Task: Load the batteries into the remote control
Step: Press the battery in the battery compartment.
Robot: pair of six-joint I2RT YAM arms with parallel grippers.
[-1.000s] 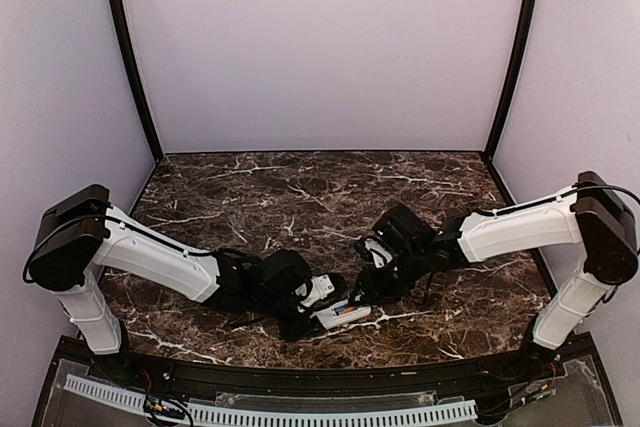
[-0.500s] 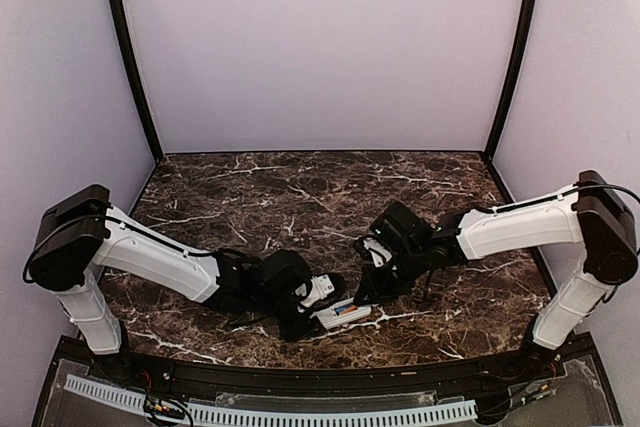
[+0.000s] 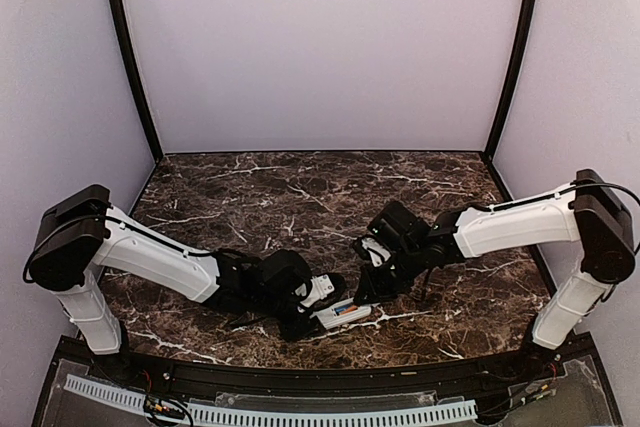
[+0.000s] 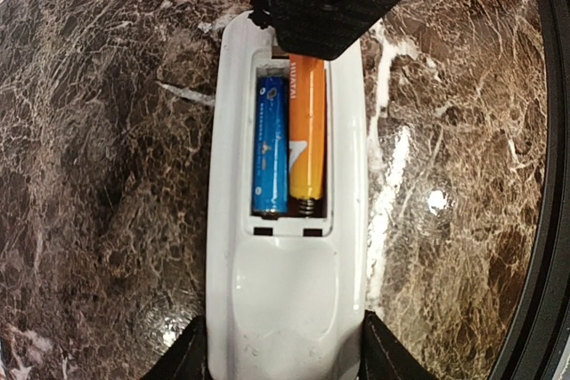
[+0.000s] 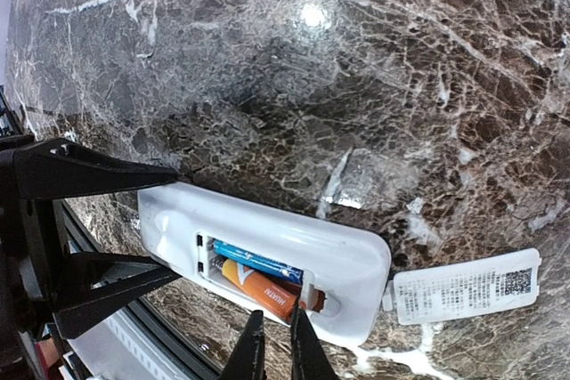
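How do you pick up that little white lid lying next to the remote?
Probably best to pinch the white cover across its two long edges, coming straight down from above. It lies flat on the marble table, label up, so only those thin edges offer a grip. Its short end by the remote control looks crowded.

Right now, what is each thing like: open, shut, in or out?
Remote control: lying back up, slot open.
Blue battery: in the slot.
Orange battery: in the slot too.
Cover: off, beside the remote control.
Left gripper: shut on the remote control's end.
Right gripper: nearly shut, tips by the orange battery.
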